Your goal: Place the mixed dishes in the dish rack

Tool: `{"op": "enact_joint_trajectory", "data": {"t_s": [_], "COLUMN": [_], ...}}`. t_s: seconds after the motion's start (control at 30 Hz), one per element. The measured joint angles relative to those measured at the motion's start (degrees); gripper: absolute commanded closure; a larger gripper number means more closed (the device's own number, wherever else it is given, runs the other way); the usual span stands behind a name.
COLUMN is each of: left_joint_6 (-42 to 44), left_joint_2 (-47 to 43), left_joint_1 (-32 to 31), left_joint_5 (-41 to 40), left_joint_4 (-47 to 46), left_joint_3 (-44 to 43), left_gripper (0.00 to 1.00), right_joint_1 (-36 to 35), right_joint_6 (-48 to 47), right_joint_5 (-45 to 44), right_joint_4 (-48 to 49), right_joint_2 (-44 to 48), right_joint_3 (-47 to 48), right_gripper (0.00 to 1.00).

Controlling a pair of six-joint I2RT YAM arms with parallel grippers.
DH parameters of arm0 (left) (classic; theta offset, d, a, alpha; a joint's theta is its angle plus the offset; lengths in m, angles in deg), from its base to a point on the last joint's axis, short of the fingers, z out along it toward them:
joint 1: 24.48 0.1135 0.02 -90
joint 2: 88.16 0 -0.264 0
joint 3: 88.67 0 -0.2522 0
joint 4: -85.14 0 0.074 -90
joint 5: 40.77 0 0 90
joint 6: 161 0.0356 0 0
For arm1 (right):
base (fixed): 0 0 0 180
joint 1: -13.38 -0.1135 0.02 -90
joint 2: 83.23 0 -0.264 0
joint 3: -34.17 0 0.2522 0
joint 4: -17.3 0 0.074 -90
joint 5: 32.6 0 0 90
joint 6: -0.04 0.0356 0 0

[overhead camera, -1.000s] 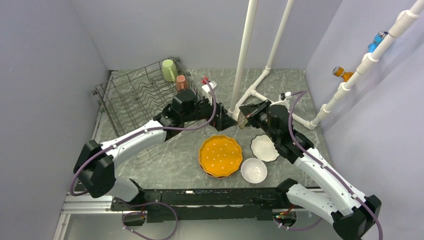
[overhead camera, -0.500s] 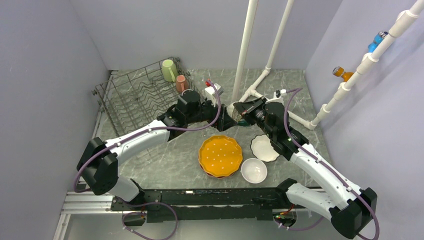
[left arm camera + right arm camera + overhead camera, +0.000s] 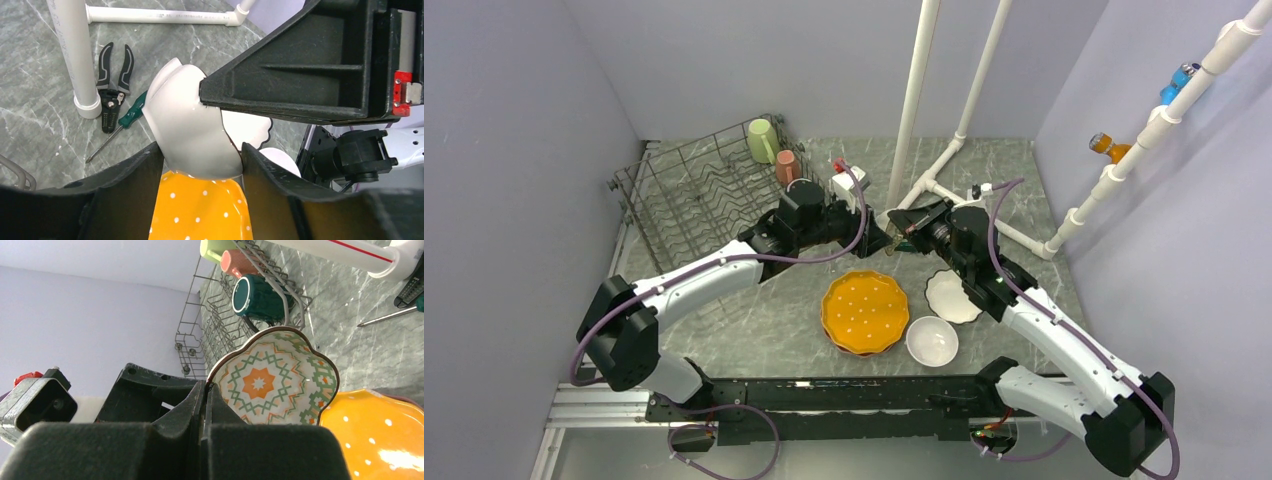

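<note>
In the right wrist view, the right gripper (image 3: 205, 390) is pinching the rim of the scalloped ceramic bowl with the green and orange geometric pattern (image 3: 270, 385), its black fingers pressed together on the bowl's left edge, and the bowl is standing on edge in the air with its patterned inside facing the camera. Beyond it, the dark teal mug (image 3: 257, 297), the small pink mug (image 3: 237, 262) and the pale green mug (image 3: 215, 247) are sitting along the right side of the dark grey wire dish rack (image 3: 200, 330), while the stack of orange white-dotted scalloped plates (image 3: 380, 435) is lying below the bowl. In the left wrist view, the left gripper (image 3: 201, 150) is straddling the bowl's plain white underside, a finger lying close against each side; whether the fingers are pressing on it yet I cannot tell. The right gripper's black body is filling the upper right, and the black-handled pliers (image 3: 112, 85) and green-handled screwdriver (image 3: 127, 122) are lying on the grey marbled table (image 3: 40, 125) beside an upright white plastic pipe (image 3: 75, 50). In the top view, both grippers are meeting just beyond the far edge of the orange plates, right of the rack, with the bowl mostly hidden between them; the plain white round bowl (image 3: 931, 341) and a small white scalloped dish (image 3: 953, 296) are resting right of the plates.
</note>
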Motion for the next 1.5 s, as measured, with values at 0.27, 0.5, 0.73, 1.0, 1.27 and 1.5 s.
{"op": "enact_joint_trajectory", "data": {"t_s": [0.27,0.5,0.73,1.0,1.27,1.5], "left_joint_6": [1.7,3.1,3.6,3.5,3.6,3.6], "left_joint_2": [-0.4,-1.1,-1.8,-3.4,-5.5,-8.7], "left_joint_1": [-0.2,-0.2,-0.5,-0.2,-0.1,2.4], "left_joint_5": [-0.6,-2.0,-5.5,-13.4,-23.2,-40.4], "left_joint_4": [0.9,3.1,5.0,9.2,13.4,18.6], "left_joint_3": [0.0,-0.4,-0.7,-0.7,-0.7,-0.7], "left_gripper": [0.79,1.00,1.00,1.00,1.00,1.00], "right_joint_1": [0.0,0.0,0.0,-0.1,-0.1,-0.1], "right_joint_6": [0.3,0.3,0.1,-0.7,-3.1,-7.5], "right_joint_5": [0.3,0.6,0.9,1.5,2.0,-0.1], "right_joint_4": [0.8,2.0,3.3,6.6,7.5,3.4], "right_joint_2": [-0.2,-0.6,-1.3,-2.0,-4.0,-2.4], "right_joint_3": [-0.1,-0.6,-0.7,-0.7,-0.7,-0.5], "right_gripper": [1.00,1.00,0.86,0.64,0.59,0.59]}}
